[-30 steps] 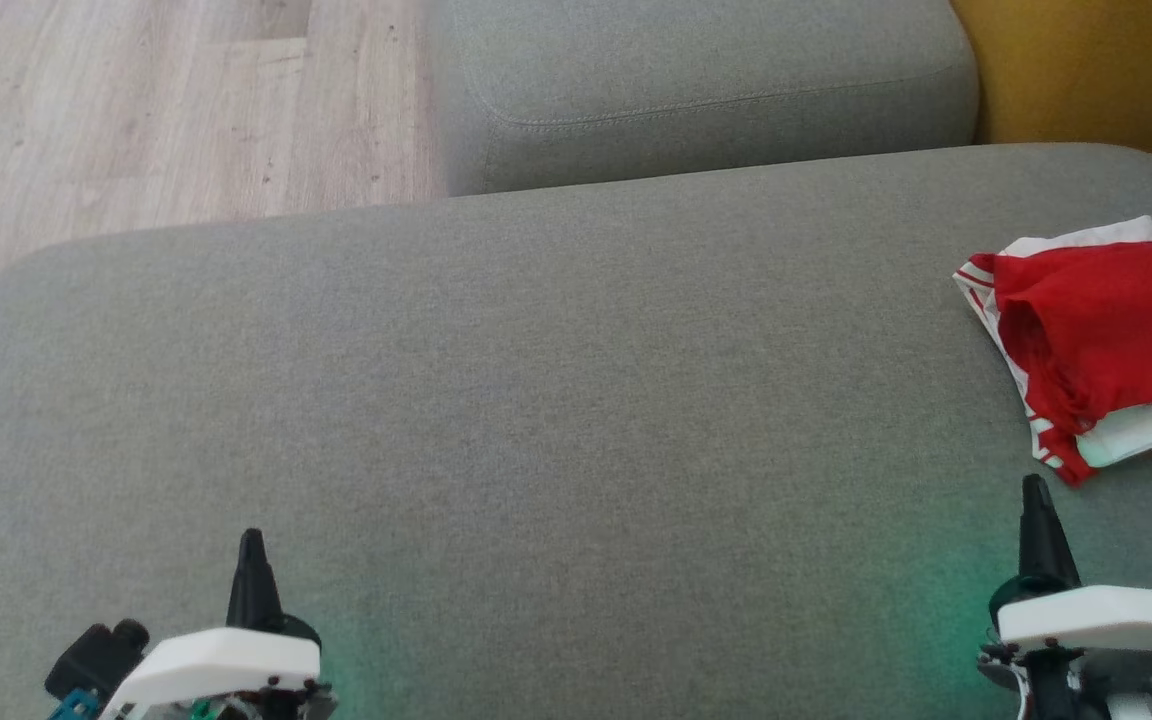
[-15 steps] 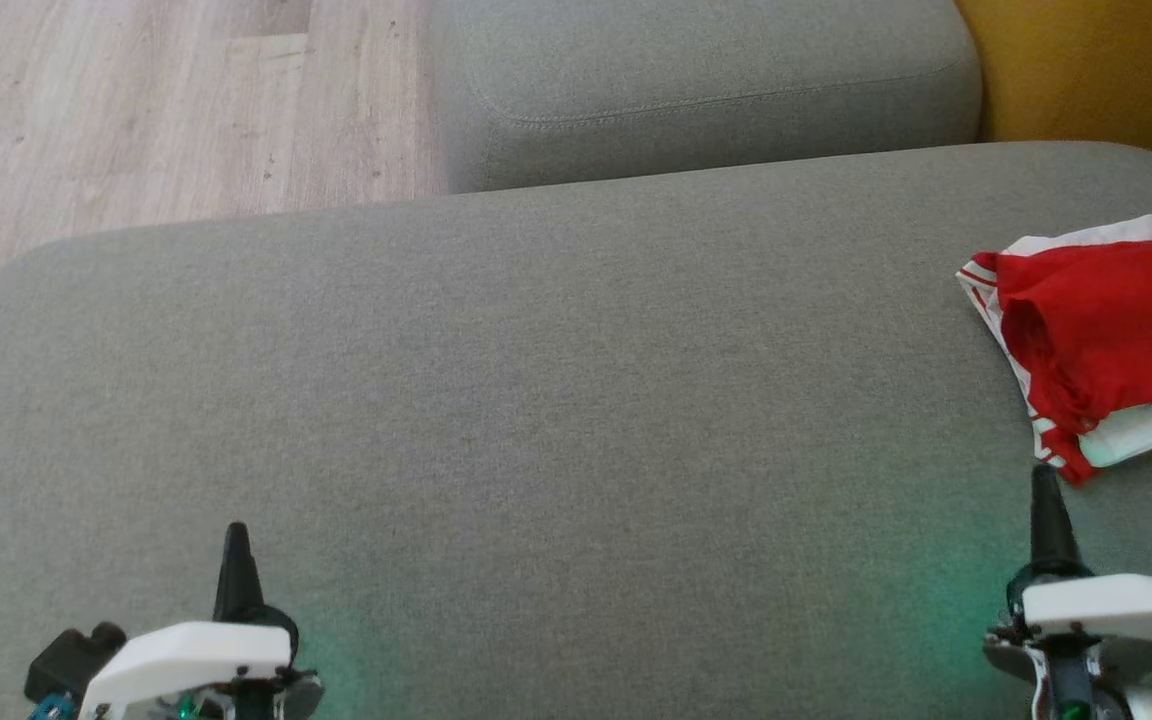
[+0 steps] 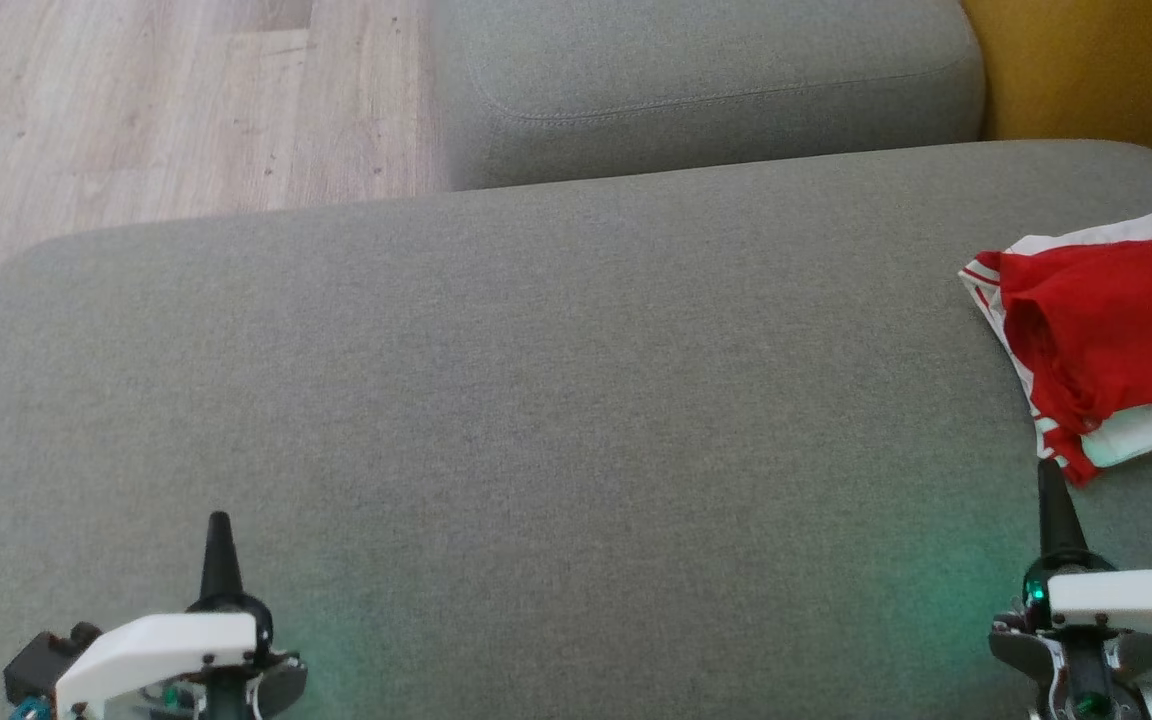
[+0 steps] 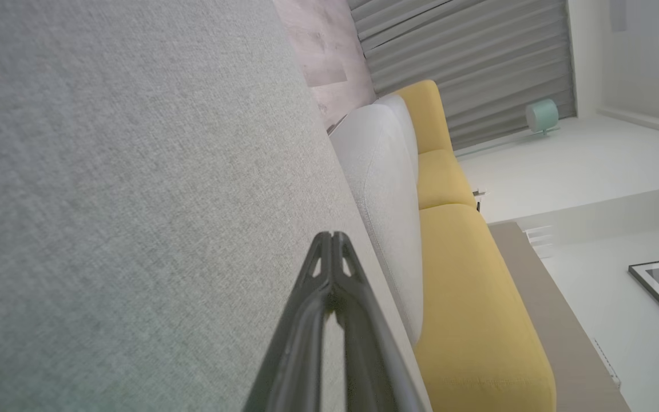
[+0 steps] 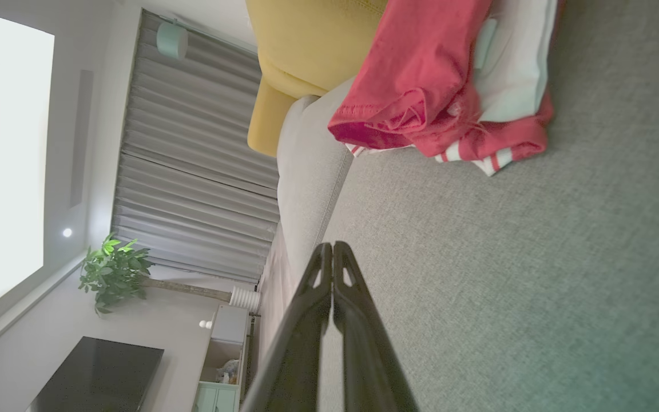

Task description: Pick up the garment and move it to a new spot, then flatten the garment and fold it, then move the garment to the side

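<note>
— While the folded red and white cloth garment [image 3: 1106, 330] lies at the right end of the wide grey fabric seat cushion [image 3: 536, 380], where do the two arms sit?

— Low in the head view, both over the near part of that cushion. The left gripper [image 3: 219, 522] is at the lower left, well apart from the garment. The right gripper [image 3: 1048, 470] is at the lower right, with its tip close to the garment's nearest striped corner.

— Does it touch the cloth?

— No. The right wrist view shows bare grey cushion between the fingertips and the garment.

— How do the fingers stand?

— They are pressed together on both hands, tip against tip, pinching nothing. In each wrist view the two long dark fingers meet in a single point.

— And how does the garment lie?

— A red layer is on top with a white layer under it, and a red-and-white striped edge shows along the left and near sides. Its right part runs past the edge of the head view.

— What surrounds the cushion?

— Beyond it stands a second grey upholstered block [image 3: 706, 90]. Pale wooden plank floor [image 3: 136, 110] lies to the left of that block and mustard-yellow upholstery [image 3: 1096, 70] to its right. The right wrist view also takes in a grey pleated curtain [image 5: 192, 171], a green leafy plant [image 5: 113, 272] and a dark flat screen [image 5: 95, 372].
</note>
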Robot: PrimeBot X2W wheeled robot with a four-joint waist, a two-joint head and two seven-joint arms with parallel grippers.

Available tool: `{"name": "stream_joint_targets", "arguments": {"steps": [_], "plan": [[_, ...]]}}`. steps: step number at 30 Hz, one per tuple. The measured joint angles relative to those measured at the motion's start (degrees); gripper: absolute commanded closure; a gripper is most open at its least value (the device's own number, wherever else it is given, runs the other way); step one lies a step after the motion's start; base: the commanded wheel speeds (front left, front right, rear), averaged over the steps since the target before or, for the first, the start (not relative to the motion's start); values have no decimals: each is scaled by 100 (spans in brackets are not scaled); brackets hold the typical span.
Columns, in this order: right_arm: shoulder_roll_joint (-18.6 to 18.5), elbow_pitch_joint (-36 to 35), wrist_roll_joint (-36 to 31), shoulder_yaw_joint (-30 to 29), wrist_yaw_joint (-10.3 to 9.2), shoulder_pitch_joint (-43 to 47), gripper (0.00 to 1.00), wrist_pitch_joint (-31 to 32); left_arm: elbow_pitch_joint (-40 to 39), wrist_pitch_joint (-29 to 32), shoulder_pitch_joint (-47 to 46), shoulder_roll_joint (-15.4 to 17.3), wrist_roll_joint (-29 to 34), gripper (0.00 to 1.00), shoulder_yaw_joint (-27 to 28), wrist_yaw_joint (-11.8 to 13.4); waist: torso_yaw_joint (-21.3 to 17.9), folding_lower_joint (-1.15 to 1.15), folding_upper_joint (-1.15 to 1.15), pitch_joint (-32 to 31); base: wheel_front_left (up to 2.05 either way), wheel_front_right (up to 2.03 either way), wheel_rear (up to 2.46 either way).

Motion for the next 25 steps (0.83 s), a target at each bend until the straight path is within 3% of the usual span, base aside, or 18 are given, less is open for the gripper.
{"name": "stream_joint_targets", "arguments": {"steps": [25], "plan": [[0,-108,1617,-122,0,-166,100,397,-148,399,-60,-7,-1291,100,377,-191,23,0,0,38,0,0,0]]}}
